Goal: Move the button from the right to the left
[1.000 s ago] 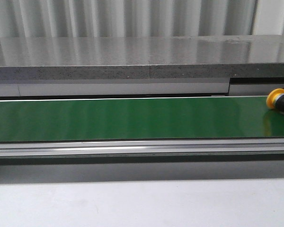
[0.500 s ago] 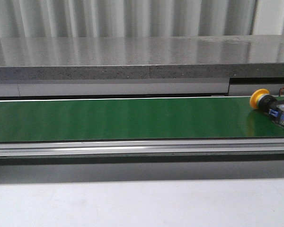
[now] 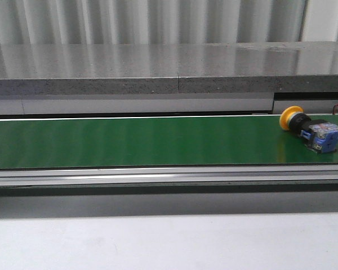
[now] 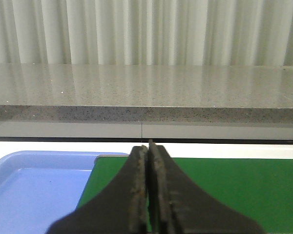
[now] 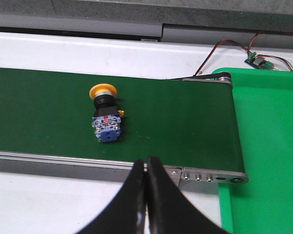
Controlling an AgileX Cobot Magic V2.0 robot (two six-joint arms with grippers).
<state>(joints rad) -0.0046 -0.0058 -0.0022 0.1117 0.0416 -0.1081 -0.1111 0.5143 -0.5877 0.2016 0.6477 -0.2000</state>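
button [image 3: 310, 130] lying sideways on green conveyor belt [image 3: 135, 140], right end

Left gripper [image 4: 148, 195] closed over the edge of a green belt, a blue tray alongside.

The two dark fingers [image 4: 136, 190] meet along a thin seam, their inner faces worn and rust-speckled, with nothing held between them. Beneath them lies the green belt [image 4: 234, 190], its end just beside the light blue tray [image 4: 34, 190], whose raised rim curves around its corner. A white strip [image 4: 219, 150] runs along the belt's far side. Beyond it stands a speckled grey stone ledge [image 4: 146, 92] with a glossy top that reflects the pale vertical folds of the curtain [image 4: 146, 29] behind it.
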